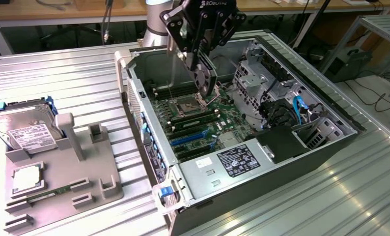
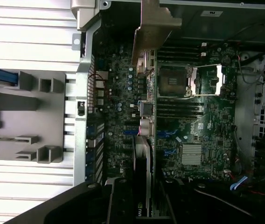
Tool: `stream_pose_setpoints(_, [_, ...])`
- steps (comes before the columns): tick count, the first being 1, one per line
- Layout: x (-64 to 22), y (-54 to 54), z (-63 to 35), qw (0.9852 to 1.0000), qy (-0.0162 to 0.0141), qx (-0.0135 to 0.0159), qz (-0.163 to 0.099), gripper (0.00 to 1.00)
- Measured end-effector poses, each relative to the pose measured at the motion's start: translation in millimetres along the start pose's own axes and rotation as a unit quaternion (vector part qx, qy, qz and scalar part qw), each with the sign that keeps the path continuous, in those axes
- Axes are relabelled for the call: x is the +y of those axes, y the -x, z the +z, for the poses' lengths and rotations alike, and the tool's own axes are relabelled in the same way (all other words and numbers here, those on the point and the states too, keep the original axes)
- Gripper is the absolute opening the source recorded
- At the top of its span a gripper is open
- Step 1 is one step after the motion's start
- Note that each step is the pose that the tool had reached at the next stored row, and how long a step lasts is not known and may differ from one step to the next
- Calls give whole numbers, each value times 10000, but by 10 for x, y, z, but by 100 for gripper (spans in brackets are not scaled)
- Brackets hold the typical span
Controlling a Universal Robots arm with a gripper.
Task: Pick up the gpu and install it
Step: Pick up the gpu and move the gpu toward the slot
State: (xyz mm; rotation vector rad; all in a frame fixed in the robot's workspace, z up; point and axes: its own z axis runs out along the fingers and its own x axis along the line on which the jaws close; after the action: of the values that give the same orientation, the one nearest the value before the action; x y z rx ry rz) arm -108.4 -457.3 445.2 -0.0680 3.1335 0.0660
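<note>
Hanging above the open computer case (image 1: 349, 129), pincer (image 1: 199, 53) clamped on the gpu (image 1: 206, 81).

The arm (image 1: 154, 27) stands at the far side of the exterior view, its grey-and-silver tube running up past the frame's edge. The wrist points the black gripper (image 1: 202, 58) straight down. Its linkage fingers (image 1: 181, 24) angle inward from the body (the maker's name is printed there in white) and are partly closed, clamped on the upper edge of the gpu (image 1: 207, 81), which hangs upright beneath them. In the wrist view the two dark fingers (image 2: 118, 203) press on either side of the gpu (image 2: 144, 158).
</note>
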Motion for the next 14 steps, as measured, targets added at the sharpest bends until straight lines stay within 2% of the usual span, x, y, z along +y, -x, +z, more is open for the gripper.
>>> stream_pose_setpoints(8, [-3, 81, 12, 10000, -1, -7, 0, 27])
stream_pose_setpoints(14, [-8, 181, 23, 10000, 0, -9, 19, 27])
